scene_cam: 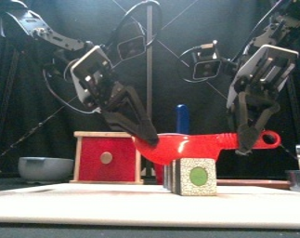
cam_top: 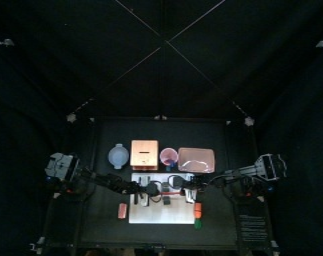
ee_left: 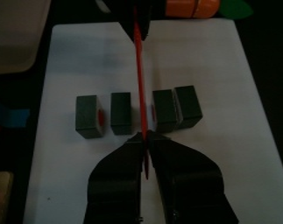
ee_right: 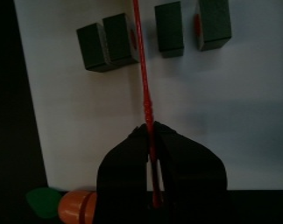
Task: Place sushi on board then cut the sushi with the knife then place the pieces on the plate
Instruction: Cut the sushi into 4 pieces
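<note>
We hold the red knife (ee_left: 137,79) by both ends, the left hand (ee_left: 145,147) clenched on one end and the right hand (ee_right: 148,133) clenched on the other. The blade runs level across the white board (ee_left: 231,83). The sushi (ee_left: 121,114) stands on the board as a row of four dark green parts, and the blade lies over the gap between the middle two. From the front, its edge sits about at their tops. At one end of the row two parts stand apart, and at the other two look to touch, so we judge cutting is not finished. To cut well, we should line the blade on that last seam, lower both ends together and press straight down, nudging nothing sideways. The pink plate (cam_top: 195,158) waits behind the board.
</note>
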